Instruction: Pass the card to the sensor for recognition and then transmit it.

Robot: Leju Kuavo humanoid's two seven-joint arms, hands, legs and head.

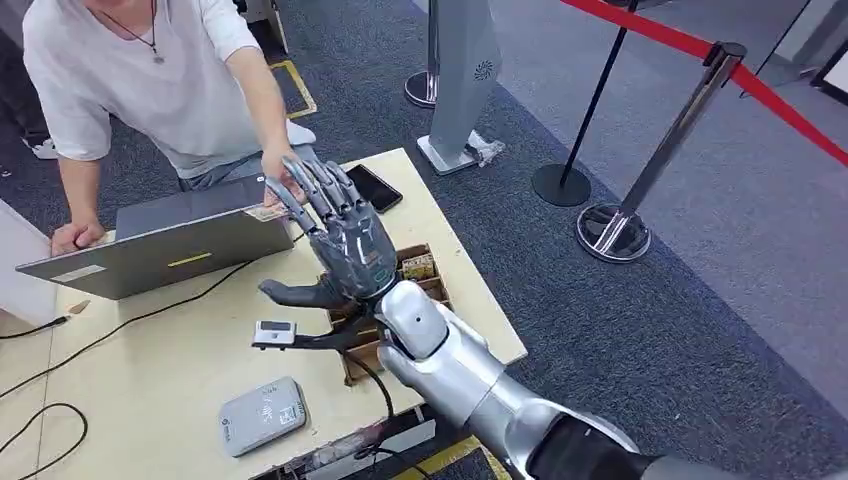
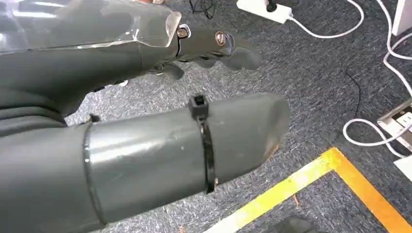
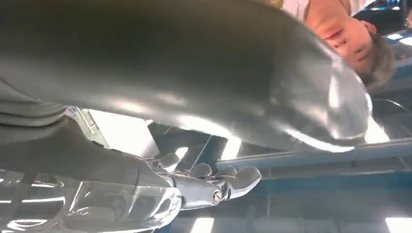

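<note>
The robot's right hand (image 1: 340, 235) is raised over the table (image 1: 150, 380), fingers spread wide and holding nothing. Just beyond its fingertips a person's hand (image 1: 280, 170) holds the card (image 1: 266, 212) by the laptop (image 1: 160, 245). Below its thumb sits the small white sensor (image 1: 274, 333). The left hand (image 2: 121, 121) hangs over carpet, fingers loosely apart, empty.

A laptop (image 1: 160, 245), a phone (image 1: 374, 187) and a person (image 1: 150, 70) at the table (image 1: 150, 380).
</note>
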